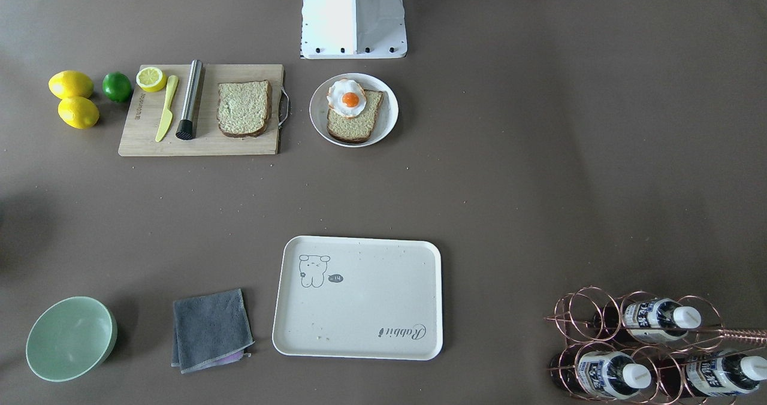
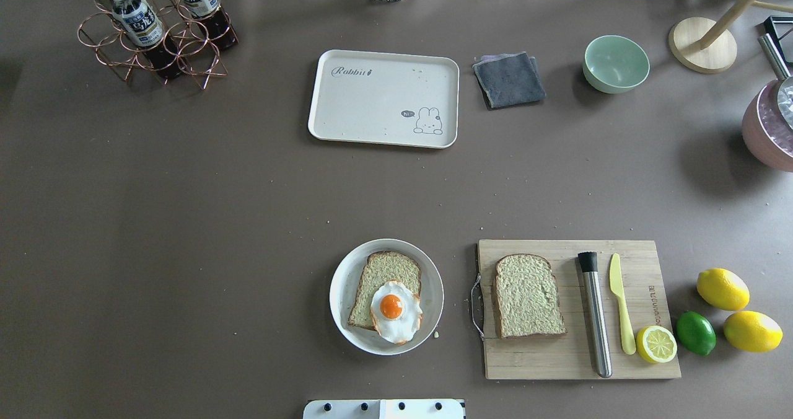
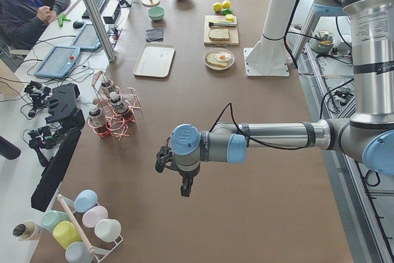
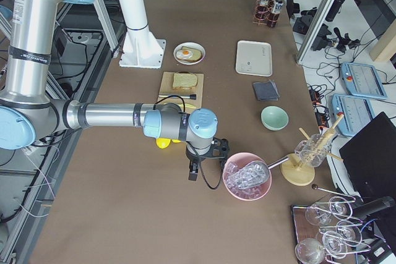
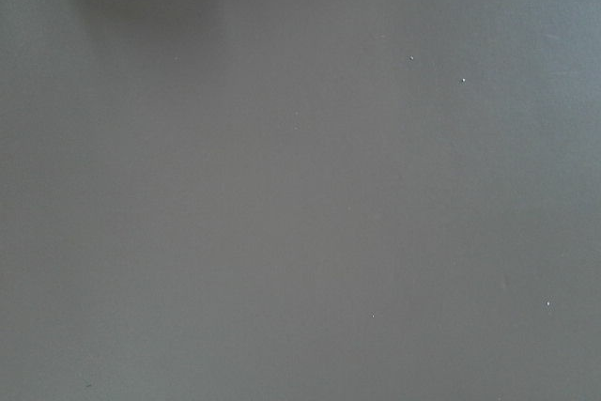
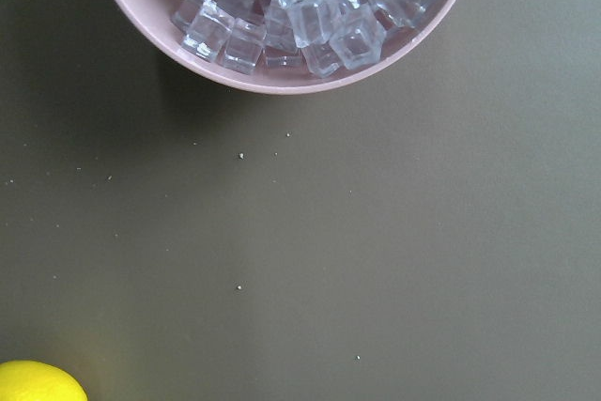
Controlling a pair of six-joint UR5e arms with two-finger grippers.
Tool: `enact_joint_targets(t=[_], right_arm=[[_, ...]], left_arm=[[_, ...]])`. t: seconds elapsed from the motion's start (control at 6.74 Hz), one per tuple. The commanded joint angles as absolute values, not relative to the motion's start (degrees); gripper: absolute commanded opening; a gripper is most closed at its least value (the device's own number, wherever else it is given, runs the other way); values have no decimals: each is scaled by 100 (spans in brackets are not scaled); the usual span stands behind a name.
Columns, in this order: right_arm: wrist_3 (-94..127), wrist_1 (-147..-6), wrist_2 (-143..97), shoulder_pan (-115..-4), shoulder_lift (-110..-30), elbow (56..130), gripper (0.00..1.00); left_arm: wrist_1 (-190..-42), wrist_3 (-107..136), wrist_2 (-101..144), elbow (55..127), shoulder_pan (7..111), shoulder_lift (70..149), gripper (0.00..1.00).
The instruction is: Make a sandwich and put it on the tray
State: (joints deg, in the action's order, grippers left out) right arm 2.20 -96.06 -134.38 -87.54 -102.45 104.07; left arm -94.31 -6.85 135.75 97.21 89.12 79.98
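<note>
One bread slice (image 2: 383, 271) lies on a round white plate (image 2: 337, 282) with the fried egg (image 2: 395, 310) on its near corner. A second bread slice (image 2: 528, 295) lies on the wooden cutting board (image 2: 551, 363). The cream tray (image 2: 384, 97) lies bare at the far middle of the table. My left gripper (image 3: 183, 186) shows only in the exterior left view, hanging over bare table far from the food. My right gripper (image 4: 193, 170) shows only in the exterior right view, beside a pink ice bowl (image 4: 247, 176). I cannot tell whether either is open or shut.
On the board lie a steel muddler (image 2: 595, 313), a yellow knife (image 2: 621, 304) and a lemon half (image 2: 656, 344). Two lemons (image 2: 722, 289) and a lime (image 2: 695, 332) lie beside it. A grey cloth (image 2: 509, 79), a green bowl (image 2: 616, 64) and a bottle rack (image 2: 155, 31) stand at the far side.
</note>
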Motion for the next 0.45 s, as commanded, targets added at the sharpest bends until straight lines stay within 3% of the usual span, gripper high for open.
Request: enact_joint_targets(t=[0.0, 0.3], right_arm=[[220, -9606, -13438, -8754, -10248, 10415, 100], [220, -9589, -13438, -8754, -10248, 10415, 100]], left_arm=[[-9431, -686, 13588, 9721, 8912, 7998, 98], [-9448, -686, 13588, 9773, 8912, 8050, 98]])
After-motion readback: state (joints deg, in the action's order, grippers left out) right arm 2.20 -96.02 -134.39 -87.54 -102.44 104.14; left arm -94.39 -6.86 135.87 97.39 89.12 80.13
